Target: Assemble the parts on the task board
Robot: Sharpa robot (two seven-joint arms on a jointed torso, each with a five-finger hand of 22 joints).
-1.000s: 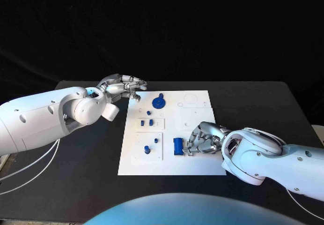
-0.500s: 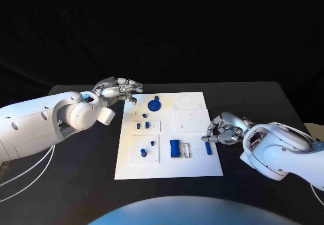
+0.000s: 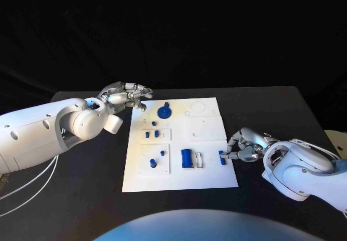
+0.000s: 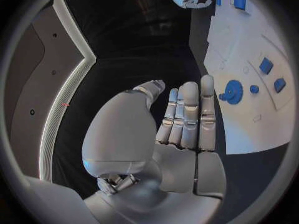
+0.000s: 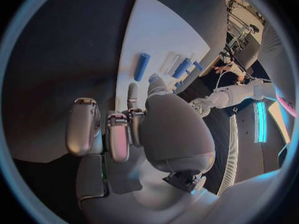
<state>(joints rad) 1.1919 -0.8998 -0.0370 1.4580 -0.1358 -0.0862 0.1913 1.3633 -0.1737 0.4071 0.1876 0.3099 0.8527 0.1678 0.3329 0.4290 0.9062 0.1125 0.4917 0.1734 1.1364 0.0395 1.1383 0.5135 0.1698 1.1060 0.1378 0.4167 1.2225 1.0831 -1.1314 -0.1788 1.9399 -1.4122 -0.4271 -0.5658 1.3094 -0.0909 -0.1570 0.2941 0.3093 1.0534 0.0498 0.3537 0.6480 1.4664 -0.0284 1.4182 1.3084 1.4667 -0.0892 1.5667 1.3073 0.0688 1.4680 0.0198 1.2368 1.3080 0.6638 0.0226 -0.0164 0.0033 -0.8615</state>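
Right hand (image 3: 242, 148) at the board (image 3: 209, 178)'s 3 o'clock edge, fingertips closing on a small blue pin (image 3: 222, 158), grip unconfirmed; left hand (image 3: 127, 94) curled, holding nothing, off the 10 o'clock corner; likely light, stiff, slippery plastic, best pinched mid-length; about 9 blue parts counted: 1 gear (image 3: 165, 110), 1 block (image 3: 188, 158), 7 small pieces.

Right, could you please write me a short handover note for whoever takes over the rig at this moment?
Left hand: holds nothing, off the board's far left corner, near the gear.
Right hand: fingertips at the pin by the board's right edge; grip unclear.
Done: gear and small pegs sit on the board's left half.
Left: the pin at the right edge and the block loose mid-board; they likely still need seating.
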